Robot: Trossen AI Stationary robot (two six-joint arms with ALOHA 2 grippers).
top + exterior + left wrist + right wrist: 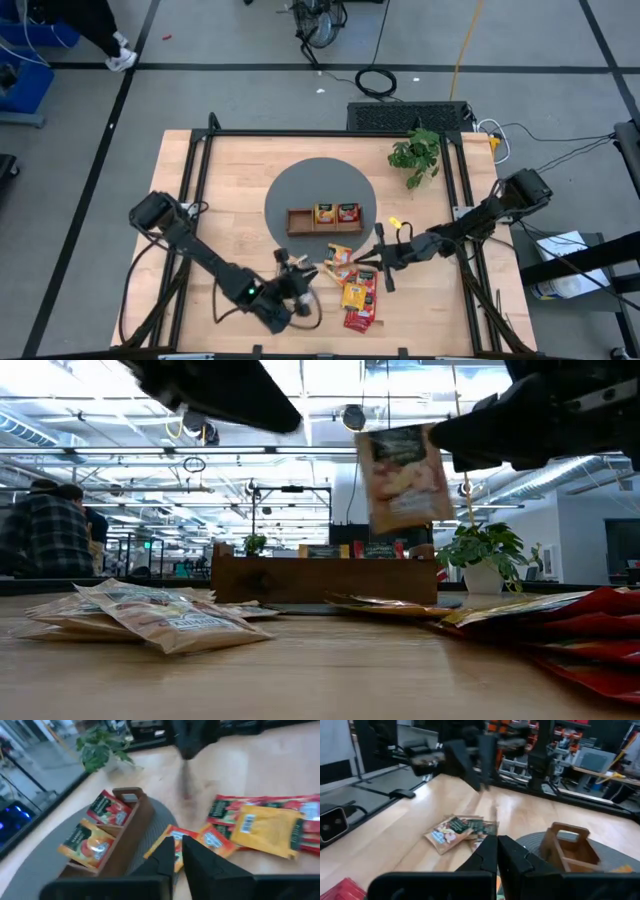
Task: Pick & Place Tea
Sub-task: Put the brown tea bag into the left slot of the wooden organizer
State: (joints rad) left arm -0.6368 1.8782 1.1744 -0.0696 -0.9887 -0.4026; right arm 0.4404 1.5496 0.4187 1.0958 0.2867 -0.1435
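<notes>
"Above the counter (200,200), just in front of the wooden tray (299,218), I have the right tool (384,262) clenched on one tan sachet (403,475). It hangs by its top edge, clear of the wood."

"And the other arm?"

"The left tool (178,857) hovers close by over the loose tea, parted only a crack, with nothing between its fingers."

"What worries you?"

"Three things. The sachet is pinched at one edge, so I judge a quick swing could make it twist or slip out. It hangs low enough that its bottom could catch the tray's wall on the way in. And both arms are crowded over the same patch, so a careless move could knock them together or sweep the tan pile (150,615) aside."

"Where does it go?"

"My guess is the tray's left compartment. From above it shows bare, with an orange sachet (324,213) in the middle and a red sachet (348,212) on the right. The level camera can't tell me that, because it sees only the tray's front wall and the tops of the two sachets."

"So why keep it up?"

"It alone shows the sachet off the counter. From overhead, I see only its thin edge. It also shows the red heap (600,625) lying flat, well to the side."
</notes>
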